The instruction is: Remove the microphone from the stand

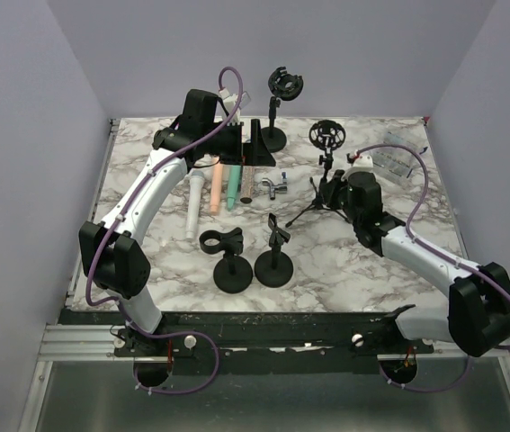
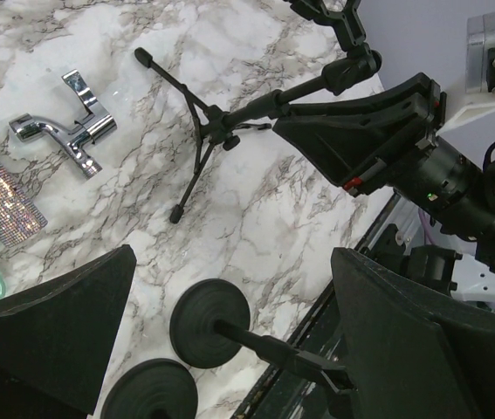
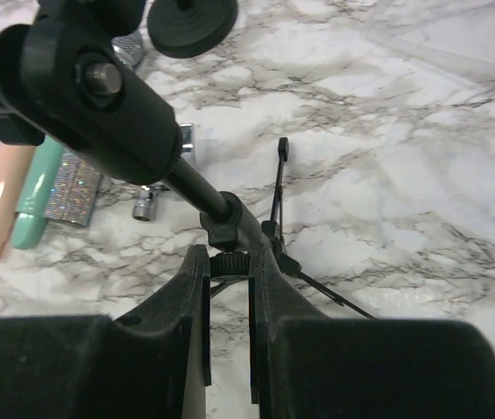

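A black tripod stand [image 1: 320,196] with a round shock mount [image 1: 326,134] on top stands right of centre. My right gripper [image 3: 230,266] is shut on its pole at the ribbed collar, just above the spread legs; it also shows in the top view [image 1: 333,186]. No microphone sits in the mount. A white microphone [image 1: 193,207], a peach one [image 1: 216,189], a mint one [image 1: 233,187] and a glittery one [image 1: 246,183] lie side by side on the marble. My left gripper [image 2: 234,257] hangs open above the table's back, holding nothing, seen from above as well [image 1: 259,148].
Two round-base stands [image 1: 234,270] [image 1: 275,265] stand near the front centre, and another with a shock mount [image 1: 275,108] is at the back. A chrome fitting [image 1: 277,187] lies left of the tripod. A clear plastic box [image 1: 394,162] sits at the back right.
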`<control>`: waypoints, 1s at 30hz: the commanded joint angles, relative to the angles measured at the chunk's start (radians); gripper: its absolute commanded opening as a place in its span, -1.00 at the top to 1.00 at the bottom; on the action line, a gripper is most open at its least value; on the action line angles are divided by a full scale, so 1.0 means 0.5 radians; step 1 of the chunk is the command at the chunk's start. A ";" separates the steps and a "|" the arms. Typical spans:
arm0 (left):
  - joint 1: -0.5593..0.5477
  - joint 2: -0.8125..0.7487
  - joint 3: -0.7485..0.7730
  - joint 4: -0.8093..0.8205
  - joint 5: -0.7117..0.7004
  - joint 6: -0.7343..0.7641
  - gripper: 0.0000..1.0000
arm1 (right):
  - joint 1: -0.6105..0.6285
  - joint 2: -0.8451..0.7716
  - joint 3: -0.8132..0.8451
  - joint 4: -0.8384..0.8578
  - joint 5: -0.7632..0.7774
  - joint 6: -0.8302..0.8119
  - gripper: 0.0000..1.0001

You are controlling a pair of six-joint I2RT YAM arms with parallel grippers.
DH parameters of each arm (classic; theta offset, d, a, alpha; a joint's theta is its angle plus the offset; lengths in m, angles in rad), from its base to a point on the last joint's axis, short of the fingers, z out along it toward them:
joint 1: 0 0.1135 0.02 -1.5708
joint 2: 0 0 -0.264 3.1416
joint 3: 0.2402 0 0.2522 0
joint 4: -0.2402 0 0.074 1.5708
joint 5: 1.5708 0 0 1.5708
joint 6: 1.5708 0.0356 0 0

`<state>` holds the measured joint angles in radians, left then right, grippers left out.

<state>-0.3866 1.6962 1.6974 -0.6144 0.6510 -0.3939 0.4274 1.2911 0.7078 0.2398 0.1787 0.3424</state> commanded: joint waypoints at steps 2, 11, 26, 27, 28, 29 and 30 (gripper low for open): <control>-0.009 0.002 -0.018 0.035 0.057 -0.013 -0.94 | 0.106 -0.016 0.124 -0.323 0.543 -0.284 0.99; -0.009 -0.009 -0.021 0.039 0.053 -0.013 -0.95 | 0.521 0.179 0.374 -0.475 1.169 -0.573 0.99; -0.008 -0.027 -0.018 0.040 0.065 -0.013 -0.94 | 0.685 0.222 0.566 -0.699 1.312 -0.587 0.22; -0.008 -0.025 -0.020 0.039 0.066 -0.013 -0.95 | 0.685 0.169 0.570 -0.709 1.258 -0.538 0.03; -0.008 -0.025 -0.020 0.039 0.060 -0.011 -0.94 | 0.685 0.122 0.569 -0.714 1.195 -0.504 -0.10; -0.008 -0.024 -0.020 0.038 0.060 -0.010 -0.94 | 0.685 0.069 0.572 -0.718 1.156 -0.472 -0.22; -0.009 -0.024 -0.019 0.038 0.060 -0.010 -0.94 | 0.685 0.034 0.585 -0.739 1.130 -0.445 -0.30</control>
<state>-0.3866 1.6962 1.6974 -0.6140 0.6544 -0.3943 0.7609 1.4094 0.9489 -0.0990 0.8085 0.0448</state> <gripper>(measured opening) 0.974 0.583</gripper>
